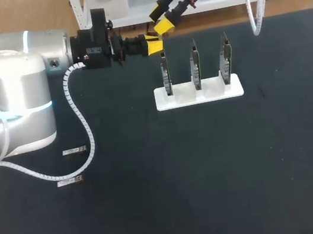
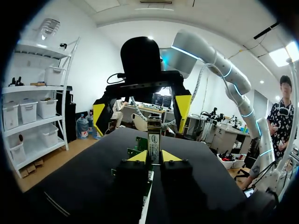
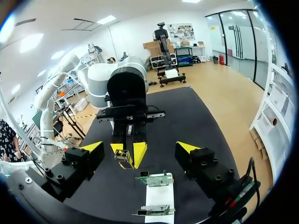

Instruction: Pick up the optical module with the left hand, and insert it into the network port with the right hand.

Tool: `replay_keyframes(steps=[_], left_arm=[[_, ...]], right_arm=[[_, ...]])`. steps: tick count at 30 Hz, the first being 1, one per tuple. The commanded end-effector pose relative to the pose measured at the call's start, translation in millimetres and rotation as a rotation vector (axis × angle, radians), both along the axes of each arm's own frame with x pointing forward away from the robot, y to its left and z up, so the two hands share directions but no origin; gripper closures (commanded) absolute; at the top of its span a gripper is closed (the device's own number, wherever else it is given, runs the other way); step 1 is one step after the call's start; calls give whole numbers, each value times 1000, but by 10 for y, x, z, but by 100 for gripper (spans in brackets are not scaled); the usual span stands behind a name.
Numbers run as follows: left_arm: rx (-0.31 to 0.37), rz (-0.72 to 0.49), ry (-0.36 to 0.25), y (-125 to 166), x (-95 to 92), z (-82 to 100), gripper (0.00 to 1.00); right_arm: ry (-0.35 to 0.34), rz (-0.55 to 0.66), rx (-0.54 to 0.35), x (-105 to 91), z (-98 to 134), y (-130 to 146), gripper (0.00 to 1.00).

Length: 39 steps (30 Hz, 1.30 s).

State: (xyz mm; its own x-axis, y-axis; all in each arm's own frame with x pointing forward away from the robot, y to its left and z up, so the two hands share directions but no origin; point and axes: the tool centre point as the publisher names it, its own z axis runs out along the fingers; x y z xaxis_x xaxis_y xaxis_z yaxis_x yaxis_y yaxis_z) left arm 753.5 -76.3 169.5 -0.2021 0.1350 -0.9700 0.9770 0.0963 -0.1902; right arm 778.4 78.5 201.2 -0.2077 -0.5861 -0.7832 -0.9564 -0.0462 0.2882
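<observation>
My left gripper [image 1: 155,45] is held level above the table's far edge, shut on a small metal optical module [image 2: 153,135] that sticks out past its yellow tips. My right gripper [image 1: 161,19] faces it from the far right, open wide, its fingertips [image 2: 182,105] spread to either side of the module's free end without touching it. In the right wrist view the module [image 3: 122,157] shows between the left gripper's tips [image 3: 138,154]. Just below stands a white rack [image 1: 197,93] holding three upright green network cards [image 1: 195,65].
Two more optical modules [image 1: 74,150] [image 1: 69,181] lie flat on the black mat [image 1: 214,173] at the left, near my left arm's white cable [image 1: 88,140]. The rack's nearest card [image 1: 165,73] stands right under the two grippers.
</observation>
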Motion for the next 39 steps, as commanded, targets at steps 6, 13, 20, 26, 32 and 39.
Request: replay_keyframes(steps=[6,13,20,26,32,39], left_arm=[[-1,2,-1,4,-10,-2,100],[-1,2,-1,4,-10,-2,100],[-1,2,-1,4,-10,-2,100],[-1,2,-1,4,-10,-2,0],[-1,2,-1,4,-10,-2,0],[-1,2,-1,4,-10,-2,0]], right_arm=[[-4,-14,5,-23,-4,-35,100],[-6,-19,4,-13,-1,-35,100],[-5,-20,4,-4,2,-30,100],[-7,-20,2,8,11,-31,100],[-8,-16,0,16,22,-39,100],[-19,-18,-4,32,45,-69,100]])
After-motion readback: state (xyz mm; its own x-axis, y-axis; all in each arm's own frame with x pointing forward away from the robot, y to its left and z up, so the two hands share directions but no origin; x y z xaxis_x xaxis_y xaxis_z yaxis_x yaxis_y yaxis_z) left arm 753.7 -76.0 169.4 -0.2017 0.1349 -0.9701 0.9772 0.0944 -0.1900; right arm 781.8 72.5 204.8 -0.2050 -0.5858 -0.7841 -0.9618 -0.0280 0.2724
